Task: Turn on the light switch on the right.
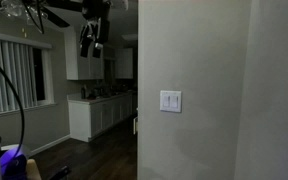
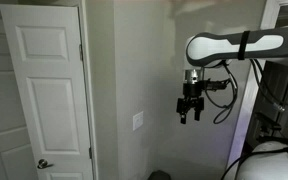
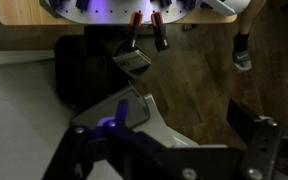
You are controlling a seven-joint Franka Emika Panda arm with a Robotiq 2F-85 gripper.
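A small white two-gang wall plate sits on the grey wall, and the light switch is its right-hand toggle. In an exterior view the plate shows edge-on and its toggles cannot be told apart. My gripper hangs in the air, away from the wall and higher than the plate, pointing down. It also shows near the top of an exterior view. In the wrist view my gripper is open and empty, its dark fingers spread over the wooden floor. The switch is out of the wrist view.
A white panelled door stands beside the wall with the plate. The white arm reaches in from the side. A dim kitchen with white cabinets lies beyond the wall corner. The wrist view shows the wooden floor and robot base parts.
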